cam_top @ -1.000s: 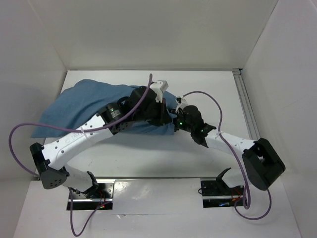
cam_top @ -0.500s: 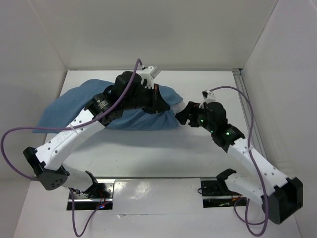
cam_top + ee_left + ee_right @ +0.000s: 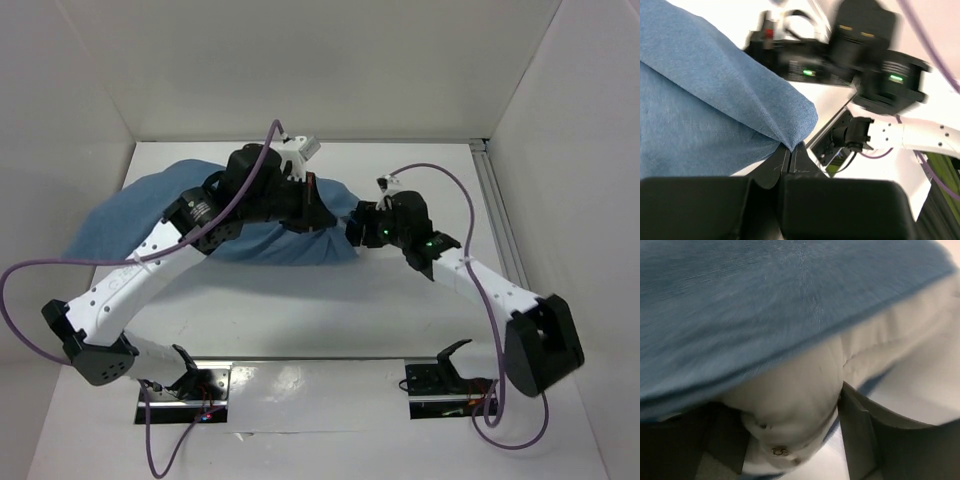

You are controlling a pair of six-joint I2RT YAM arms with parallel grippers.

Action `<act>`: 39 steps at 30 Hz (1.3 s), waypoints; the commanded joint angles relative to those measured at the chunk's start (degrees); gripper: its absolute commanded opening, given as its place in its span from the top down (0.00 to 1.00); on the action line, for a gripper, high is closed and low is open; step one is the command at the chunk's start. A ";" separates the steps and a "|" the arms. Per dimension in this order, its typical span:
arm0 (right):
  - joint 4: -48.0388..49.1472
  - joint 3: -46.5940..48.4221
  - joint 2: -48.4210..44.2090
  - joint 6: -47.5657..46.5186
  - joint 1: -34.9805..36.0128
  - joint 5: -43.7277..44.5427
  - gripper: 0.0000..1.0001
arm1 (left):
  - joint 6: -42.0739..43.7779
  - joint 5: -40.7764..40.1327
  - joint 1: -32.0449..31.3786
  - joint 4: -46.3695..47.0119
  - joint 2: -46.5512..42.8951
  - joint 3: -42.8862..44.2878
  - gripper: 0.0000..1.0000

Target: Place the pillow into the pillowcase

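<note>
The blue pillowcase (image 3: 150, 215) lies bulging across the back left of the table. My left gripper (image 3: 312, 208) is shut on a fold of the pillowcase's right edge, and the left wrist view shows the pinched cloth (image 3: 705, 100) at the closed jaws (image 3: 790, 148). My right gripper (image 3: 352, 230) is at the pillowcase's right end. In the right wrist view a plump white corner of the pillow (image 3: 805, 370) pokes out under the blue cloth (image 3: 765, 300) and sits between my spread fingers (image 3: 785, 407). In the top view the pillow is hidden inside the pillowcase.
White walls enclose the table on the left, back and right. An aluminium rail (image 3: 497, 215) runs along the right edge. Purple cables (image 3: 20, 300) loop off both arms. The arm bases and mounting plates (image 3: 185, 385) are at the near edge.
My right gripper pulled back to the right, away from the pillowcase, then came back to its right end. My left gripper lifted the pillowcase edge up and back and still holds it.
</note>
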 commanded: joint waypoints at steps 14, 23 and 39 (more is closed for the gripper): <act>-6.59 3.54 -14.11 20.96 -0.11 -26.07 1.00 | -2.97 19.30 4.52 10.73 20.48 40.75 1.00; 3.92 -8.77 2.37 24.47 -13.46 -15.79 1.00 | -0.99 20.18 10.78 6.90 41.93 43.98 0.46; -21.72 -4.54 -13.65 9.19 -34.57 -9.19 0.22 | 10.03 -22.05 -6.59 -7.35 18.48 9.48 0.26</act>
